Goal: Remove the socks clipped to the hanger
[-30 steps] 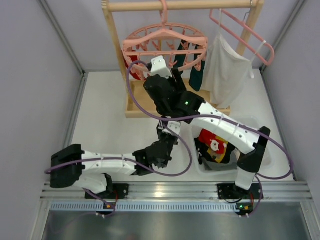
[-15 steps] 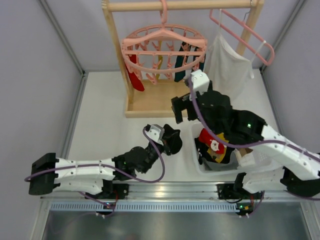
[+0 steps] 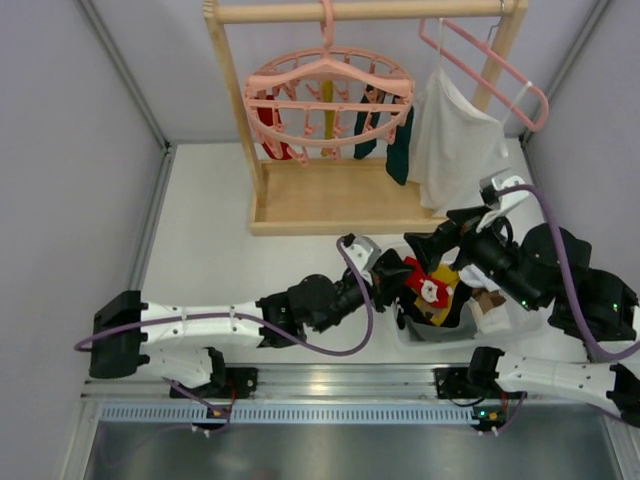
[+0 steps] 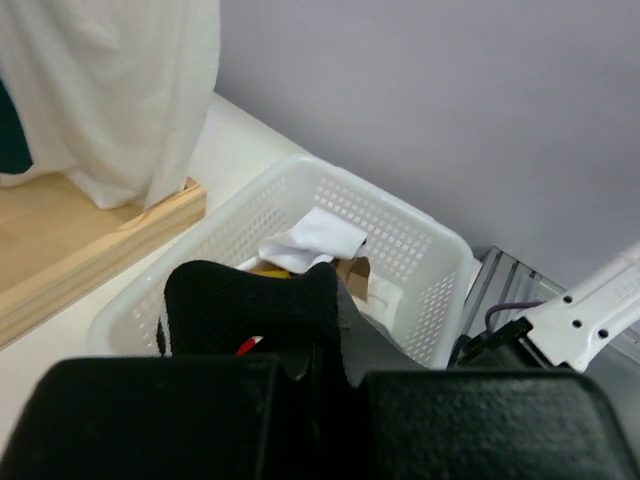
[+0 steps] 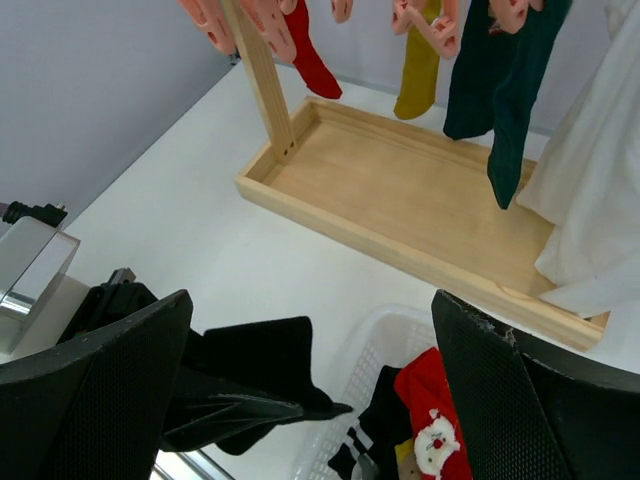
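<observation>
The round pink hanger [image 3: 330, 85] hangs from the wooden rail. Clipped to it are a red sock [image 3: 270, 130], a mustard sock [image 3: 327, 120] and two teal socks [image 3: 400, 150]. The right wrist view shows the red [image 5: 312, 60], mustard [image 5: 420, 70] and teal [image 5: 505, 90] ones. My right gripper [image 3: 447, 243] is open and empty above the basket, its fingers [image 5: 100, 400] wide apart. My left gripper [image 3: 392, 272] is at the basket's left rim, its fingers [image 4: 250, 300] closed on a black sock; it also shows in the right wrist view [image 5: 300, 400].
A white basket [image 3: 455, 338] at the front right holds a red Santa sock [image 3: 425, 285] and other socks. The wooden rack base [image 3: 330, 205] lies behind it. A white cloth [image 3: 450, 140] hangs on a plain pink hanger [image 3: 490, 65] at the right.
My right arm has drawn back from the hanger to above the basket. My left arm has stretched right to the basket's rim. The hanger has swung slightly.
</observation>
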Motion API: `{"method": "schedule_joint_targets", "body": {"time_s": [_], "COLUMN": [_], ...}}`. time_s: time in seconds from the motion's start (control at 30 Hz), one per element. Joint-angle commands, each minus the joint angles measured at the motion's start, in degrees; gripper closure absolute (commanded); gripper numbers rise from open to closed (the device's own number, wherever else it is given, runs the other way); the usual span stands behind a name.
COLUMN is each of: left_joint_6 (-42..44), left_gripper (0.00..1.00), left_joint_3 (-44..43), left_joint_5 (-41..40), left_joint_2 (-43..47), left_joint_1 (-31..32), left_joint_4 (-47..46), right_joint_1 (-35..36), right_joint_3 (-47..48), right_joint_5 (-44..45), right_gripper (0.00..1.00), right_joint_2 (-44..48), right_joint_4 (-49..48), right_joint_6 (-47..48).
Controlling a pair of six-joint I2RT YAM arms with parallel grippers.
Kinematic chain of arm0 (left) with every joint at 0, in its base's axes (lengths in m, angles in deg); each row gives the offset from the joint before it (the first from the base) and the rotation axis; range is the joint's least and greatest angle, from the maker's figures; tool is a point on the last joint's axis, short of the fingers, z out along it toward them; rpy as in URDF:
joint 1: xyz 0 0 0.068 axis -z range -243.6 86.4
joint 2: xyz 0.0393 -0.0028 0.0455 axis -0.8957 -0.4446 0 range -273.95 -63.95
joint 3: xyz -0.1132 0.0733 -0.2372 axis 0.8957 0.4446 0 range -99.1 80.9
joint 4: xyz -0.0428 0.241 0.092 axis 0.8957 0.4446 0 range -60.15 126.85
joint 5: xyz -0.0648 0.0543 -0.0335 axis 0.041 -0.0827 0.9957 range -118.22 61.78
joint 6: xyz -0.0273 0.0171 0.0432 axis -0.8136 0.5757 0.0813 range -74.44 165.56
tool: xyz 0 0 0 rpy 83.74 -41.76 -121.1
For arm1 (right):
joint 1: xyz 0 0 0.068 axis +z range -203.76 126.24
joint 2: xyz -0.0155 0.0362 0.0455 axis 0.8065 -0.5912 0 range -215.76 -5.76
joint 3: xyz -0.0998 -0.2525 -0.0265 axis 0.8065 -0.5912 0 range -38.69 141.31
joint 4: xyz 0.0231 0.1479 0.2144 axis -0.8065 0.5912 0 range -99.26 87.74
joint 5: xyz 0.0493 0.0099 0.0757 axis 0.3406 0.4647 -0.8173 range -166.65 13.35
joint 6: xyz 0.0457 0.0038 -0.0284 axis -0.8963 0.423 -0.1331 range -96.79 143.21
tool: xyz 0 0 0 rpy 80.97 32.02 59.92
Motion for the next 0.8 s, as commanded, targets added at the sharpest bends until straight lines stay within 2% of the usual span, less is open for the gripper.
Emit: {"method": "schedule_joint_targets", "body": {"time_s": [0.0,0.17,0.3,0.33,0.47,0.5,0.57,0.6,0.63,0.77], "left_joint_6": [0.5,2.9,3.4,3.1,1.5,1.3,0.6,0.2,0.1,-0.7], "left_gripper": [1.00,1.00,1.00,0.95,0.91,0.86,0.49,0.28,0.02,0.01], "left_joint_3": [-7.9,-19.3,-26.4,-27.8,-36.2,-38.1,-39.3,-39.0,-39.0,-36.4], "left_joint_5": [2.6,3.0,6.6,8.4,11.2,11.3,11.7,12.1,12.3,11.7], "left_joint_2": [-3.3,-12.4,-20.1,-23.1,-30.6,-31.8,-34.1,-34.3,-34.5,-32.4], "left_joint_1": [0.2,0.1,0.0,-0.1,-1.4,-1.8,-2.4,-2.6,-2.8,-2.9], "left_joint_4": [2.0,8.3,11.0,11.4,16.9,18.2,18.9,18.9,18.9,18.8], "right_joint_1": [0.9,0.9,0.9,0.9,0.9,0.9,0.9,0.9,0.8,0.9], "right_joint_3": [-0.1,-1.1,-1.1,-0.8,0.2,0.3,0.3,0.3,0.5,0.4], "right_joint_5": [1.5,5.1,8.9,11.4,18.4,19.5,21.6,22.1,23.1,25.0], "right_gripper": [0.01,0.01,0.00,0.01,0.01,0.00,0.01,0.01,0.01,0.01], "right_joint_2": [2.5,6.2,9.3,9.5,10.5,10.8,11.2,11.0,10.9,9.9], "right_joint_4": [2.9,3.2,3.2,4.0,5.9,6.2,7.0,7.3,7.7,8.6], "right_joint_6": [-1.2,-1.9,-3.1,-3.6,-5.7,-6.0,-6.0,-6.2,-6.3,-6.5]}}
